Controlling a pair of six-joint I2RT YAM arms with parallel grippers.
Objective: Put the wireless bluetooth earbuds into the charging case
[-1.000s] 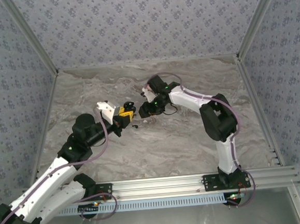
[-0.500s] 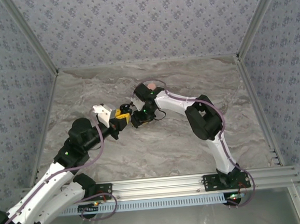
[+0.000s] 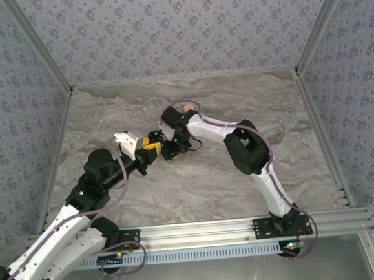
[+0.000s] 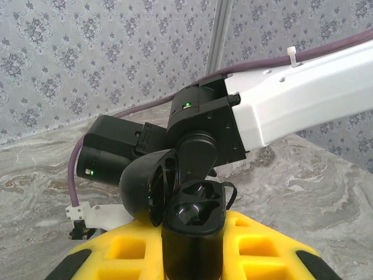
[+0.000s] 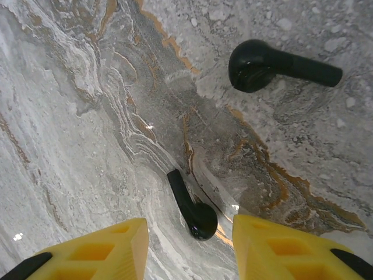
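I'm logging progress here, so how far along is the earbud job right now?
Done: the left gripper holds the charging case with its lid open, its sockets looking empty. In hand: the right gripper hangs open over the nearer earbud on the table. Left: picking up that one and the farther earbud and seating both in the case.

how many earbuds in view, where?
2. Both lie on the table, right wrist view: one earbud between the right gripper's open fingers, the other farther out, upper right. Open charging case in the left gripper looks empty.
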